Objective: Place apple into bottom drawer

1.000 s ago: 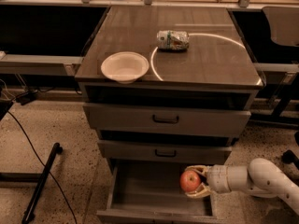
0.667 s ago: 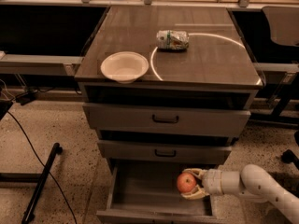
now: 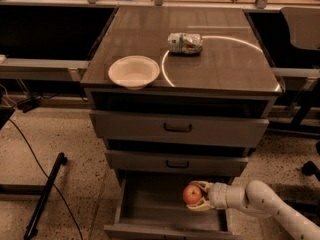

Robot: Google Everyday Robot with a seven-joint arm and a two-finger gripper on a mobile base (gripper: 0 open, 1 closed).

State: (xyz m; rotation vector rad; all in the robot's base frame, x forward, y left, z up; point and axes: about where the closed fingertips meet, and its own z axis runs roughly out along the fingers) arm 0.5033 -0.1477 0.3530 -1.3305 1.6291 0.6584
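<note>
Shifted leftward, end effector (image 3: pixel 195 196) grips apple (image 3: pixel 191 194) over bottom drawer (image 3: pixel 150 204).

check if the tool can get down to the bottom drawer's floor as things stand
Probably yes: the bottom drawer is pulled open with bare floor showing, and the tool, shut on the apple, hangs over its right side. Nothing lies between them.

The white arm's pale two-finger tool (image 3: pixel 195 197) clasps a small round red-orange apple (image 3: pixel 191 194) over the right side of the open grey bottom drawer (image 3: pixel 150 204). On the dark brown desk (image 3: pixel 225 69) sit a shallow white bowl (image 3: pixel 133 71) and a crushed silver-green can (image 3: pixel 185 42).
</note>
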